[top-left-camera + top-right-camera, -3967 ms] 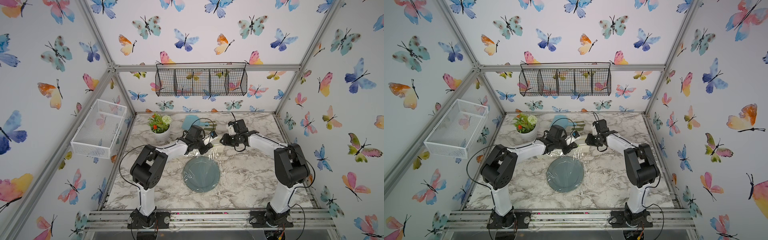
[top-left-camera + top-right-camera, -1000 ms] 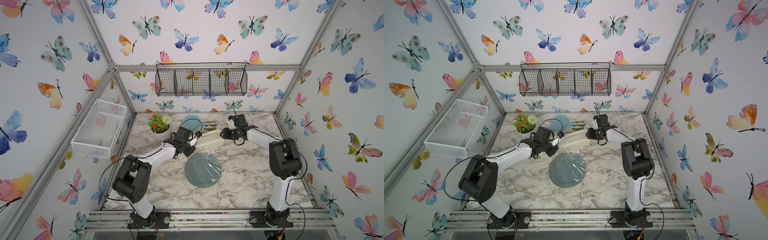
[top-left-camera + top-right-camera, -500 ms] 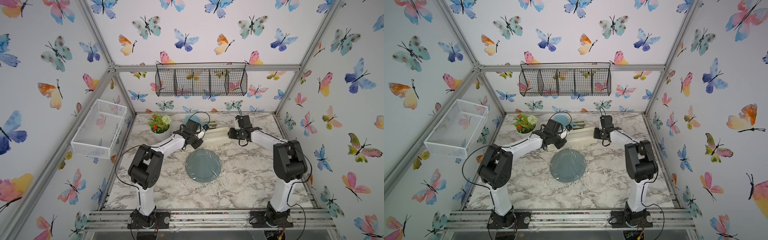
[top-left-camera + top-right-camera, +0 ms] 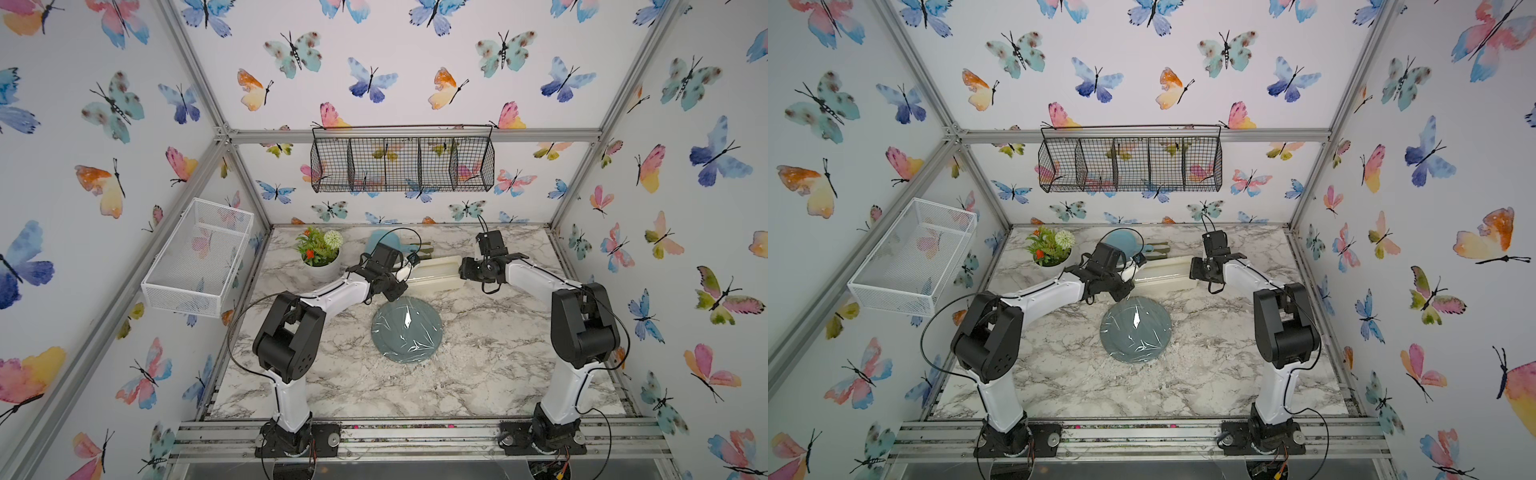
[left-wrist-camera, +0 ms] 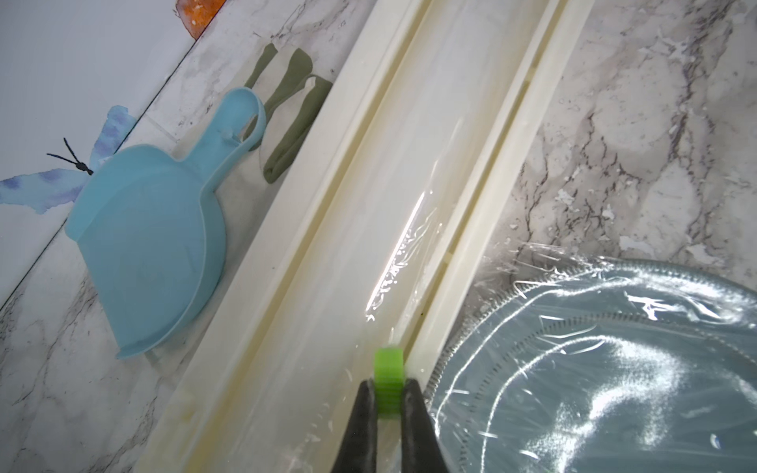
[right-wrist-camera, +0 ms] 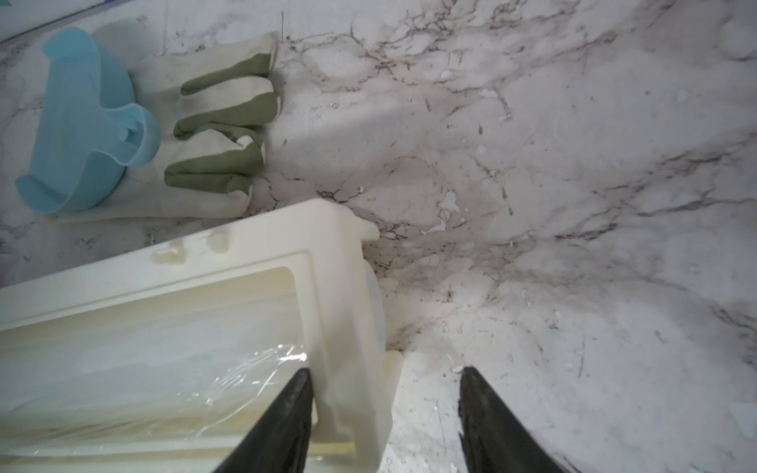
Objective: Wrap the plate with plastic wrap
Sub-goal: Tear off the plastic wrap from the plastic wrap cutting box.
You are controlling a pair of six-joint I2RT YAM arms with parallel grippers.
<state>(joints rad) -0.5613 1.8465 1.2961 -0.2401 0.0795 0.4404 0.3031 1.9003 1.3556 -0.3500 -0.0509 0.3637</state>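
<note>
Right claw (image 6: 386,370) is loosening. Its jaws are standing apart now, one finger inside the end wall of the cream box (image 6: 164,282) and the other out over bare marble, where a second ago they were set closer together on that end. Left claw (image 5: 388,383) is staying pinched tight on the green slider (image 5: 388,364), at its own end of the box's track. I am reading this as the cutting pass being done or nearly done, with the box being let go. Whether the film is fully severed is not showing.

Nearest the arm bases, the plate (image 4: 377,332) is lying flat in the middle of the marble table (image 4: 332,395), just in front of the box. Plastic wrap (image 4: 409,324) is lying over its face and glinting in wrinkles. Its edge is spilling onto the marble beside the rim nearest the box, not tucked under.

Behind the plate, the box is lying crosswise between the two claws, with more film showing on the roll inside. Farthest back, a light-blue scoop (image 5: 151,229) and a glove (image 6: 221,118) are lying near the wall, taking no part.
</note>
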